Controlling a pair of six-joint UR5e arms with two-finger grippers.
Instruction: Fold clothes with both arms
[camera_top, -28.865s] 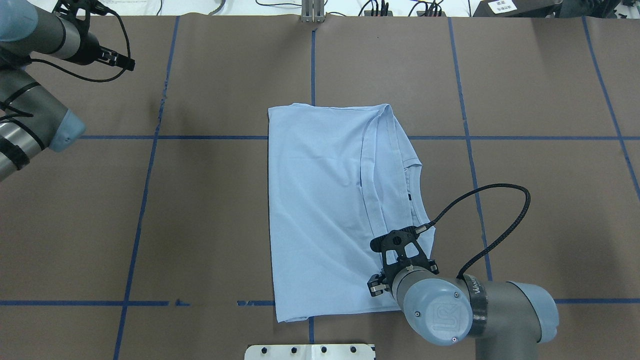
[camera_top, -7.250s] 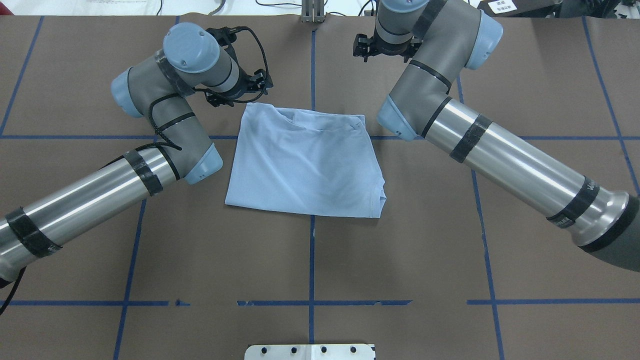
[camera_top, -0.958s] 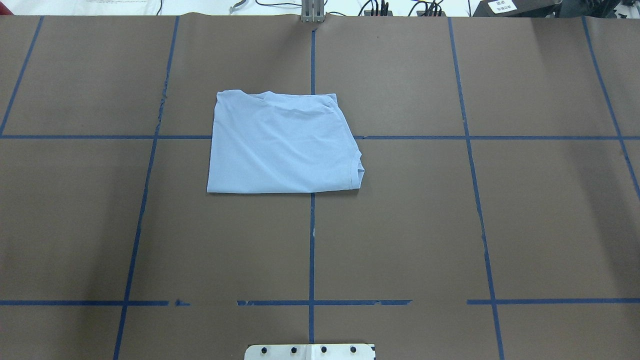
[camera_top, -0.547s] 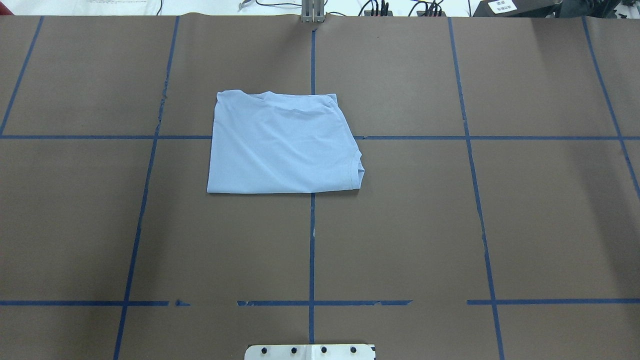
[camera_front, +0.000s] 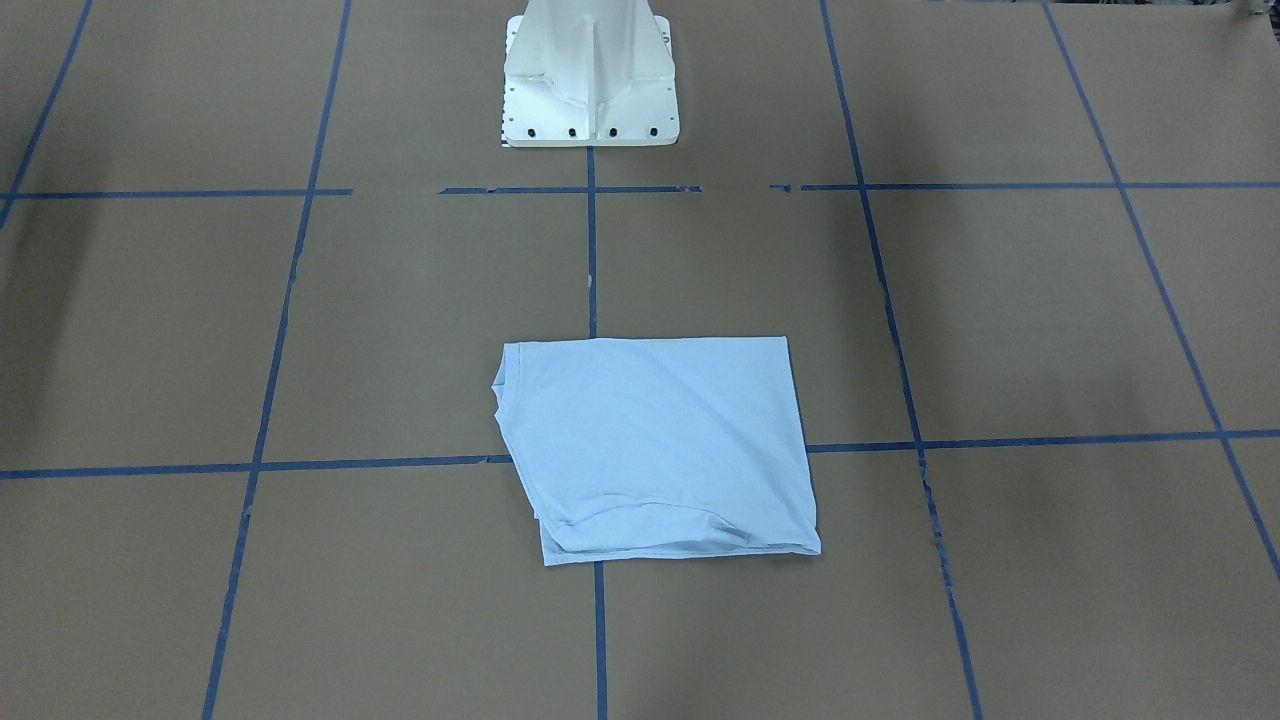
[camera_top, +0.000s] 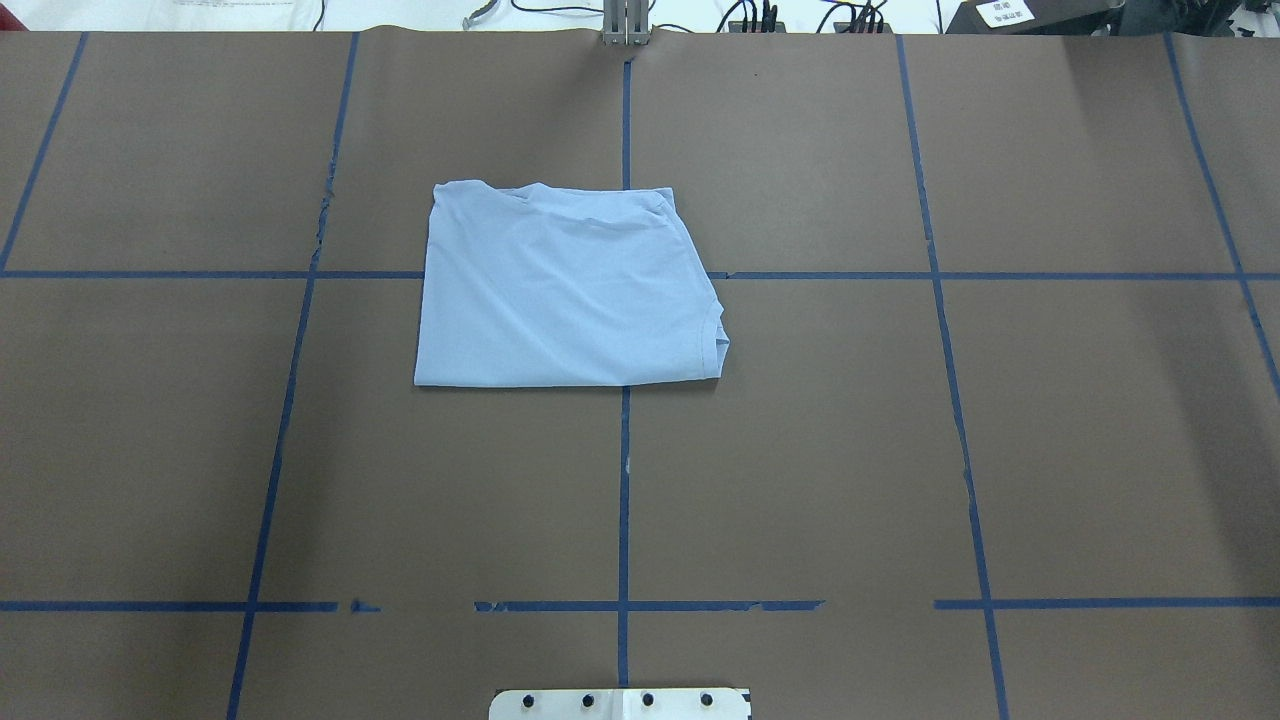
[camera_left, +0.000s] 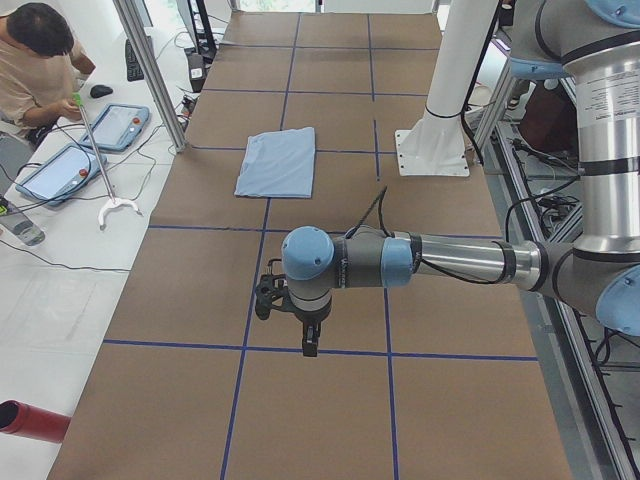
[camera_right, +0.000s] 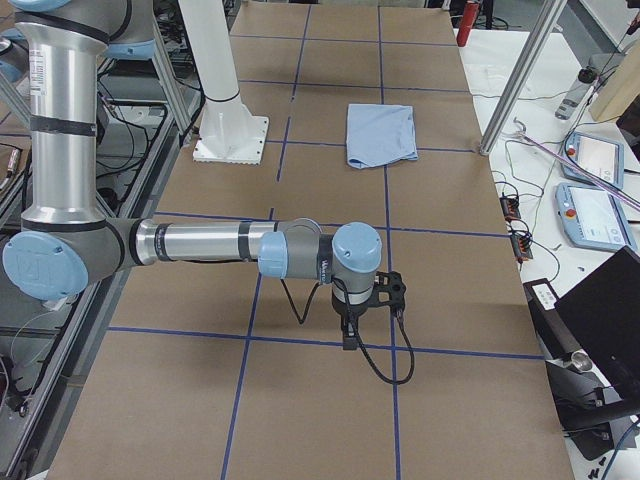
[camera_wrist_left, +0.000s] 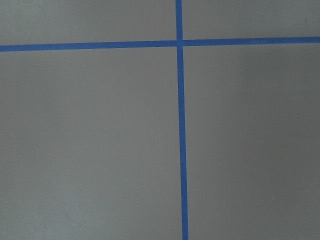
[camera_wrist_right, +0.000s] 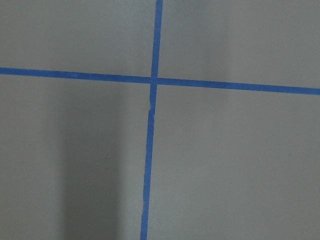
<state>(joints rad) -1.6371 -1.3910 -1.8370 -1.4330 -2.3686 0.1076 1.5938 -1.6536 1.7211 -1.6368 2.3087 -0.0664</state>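
L gripper (camera_left: 309, 342) & R gripper (camera_right: 349, 336) hang above table (camera_left: 330, 420); you can't tell jaw spread; folded T-shirt (camera_top: 565, 290) lies well apart from both.

light blue t-shirt (camera_top: 565, 290) folded into a rough rectangle, lying flat on the table (camera_top: 900, 450), left arm (camera_left: 450, 262) and right arm (camera_right: 200, 243) stretched out low, well apart from it

Robot with a white flared pedestal base (camera_front: 590, 75), its flat plate edged with dark bolts. To either side of the base, the left arm (camera_left: 450, 260) and right arm (camera_right: 200, 242): silver tubes, grey joints, round light blue caps, black bands. A black cable (camera_right: 410, 352) loops from the right arm's black wrist.
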